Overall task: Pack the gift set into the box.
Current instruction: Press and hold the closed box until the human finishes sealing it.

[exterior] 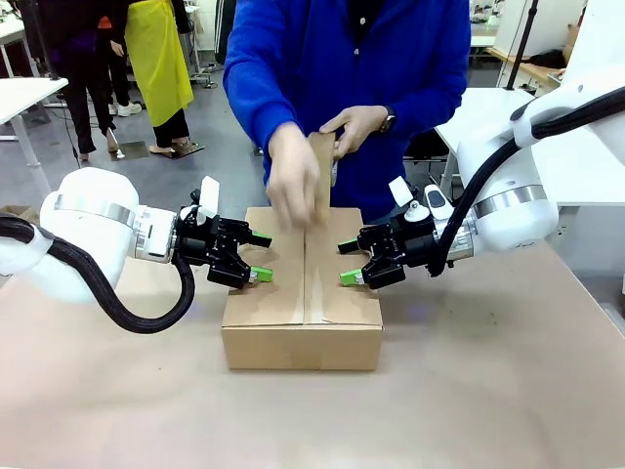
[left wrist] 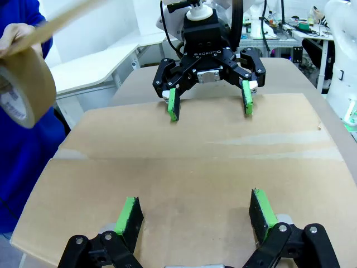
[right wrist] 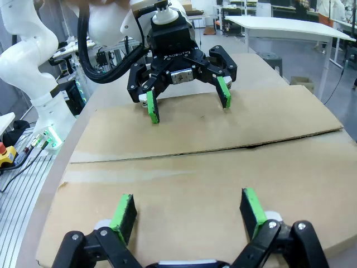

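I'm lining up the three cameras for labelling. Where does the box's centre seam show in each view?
Front view: the seam runs down the middle of the box top, from the person's hands toward the camera.
Left wrist view: the seam crosses the picture sideways, mid-height.
Right wrist view: the seam crosses sideways, rising rightward.
Shared landmark: in each wrist view the other arm's open hand sits beyond the seam, the right hand and the left hand.

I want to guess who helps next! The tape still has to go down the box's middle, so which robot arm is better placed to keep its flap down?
Neither wins: left gripper and right gripper both rest open on their own flaps of the box.
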`<act>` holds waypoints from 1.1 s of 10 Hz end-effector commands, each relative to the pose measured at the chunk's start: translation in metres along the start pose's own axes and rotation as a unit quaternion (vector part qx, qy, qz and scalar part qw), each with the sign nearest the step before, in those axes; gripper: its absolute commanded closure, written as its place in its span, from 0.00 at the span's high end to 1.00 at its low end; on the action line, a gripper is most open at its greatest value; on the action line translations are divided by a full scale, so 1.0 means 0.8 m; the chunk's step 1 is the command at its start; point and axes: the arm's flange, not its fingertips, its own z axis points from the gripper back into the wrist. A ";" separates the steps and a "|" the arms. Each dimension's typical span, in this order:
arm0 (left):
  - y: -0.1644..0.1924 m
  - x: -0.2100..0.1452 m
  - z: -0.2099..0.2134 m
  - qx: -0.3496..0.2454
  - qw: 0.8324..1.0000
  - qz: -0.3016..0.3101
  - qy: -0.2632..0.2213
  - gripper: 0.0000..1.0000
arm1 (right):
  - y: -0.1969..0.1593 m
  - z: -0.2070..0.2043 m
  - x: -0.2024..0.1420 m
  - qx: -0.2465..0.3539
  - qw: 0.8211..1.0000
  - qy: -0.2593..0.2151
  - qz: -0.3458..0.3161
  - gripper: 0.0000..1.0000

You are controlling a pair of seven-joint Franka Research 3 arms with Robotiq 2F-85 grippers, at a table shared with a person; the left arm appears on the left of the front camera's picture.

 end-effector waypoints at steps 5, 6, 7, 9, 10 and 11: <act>-0.001 -0.004 -0.001 0.000 1.000 -0.001 0.004 1.00 | 0.000 -0.002 -0.003 -0.001 1.000 0.004 -0.001 1.00; -0.001 -0.004 -0.001 0.000 1.000 -0.001 0.004 1.00 | 0.000 -0.002 -0.003 -0.001 1.000 0.004 -0.001 1.00; -0.001 -0.004 -0.001 0.000 1.000 -0.001 0.004 1.00 | 0.000 -0.002 -0.003 -0.001 1.000 0.004 -0.001 1.00; -0.001 -0.004 -0.001 0.000 1.000 -0.001 0.004 1.00 | 0.000 -0.002 -0.003 -0.001 1.000 0.004 -0.001 1.00; -0.001 -0.004 -0.001 0.000 1.000 -0.001 0.004 1.00 | 0.000 -0.002 -0.003 -0.001 1.000 0.004 -0.001 1.00; -0.001 -0.004 -0.001 0.000 1.000 -0.001 0.004 1.00 | 0.000 -0.002 -0.003 -0.001 1.000 0.004 -0.001 1.00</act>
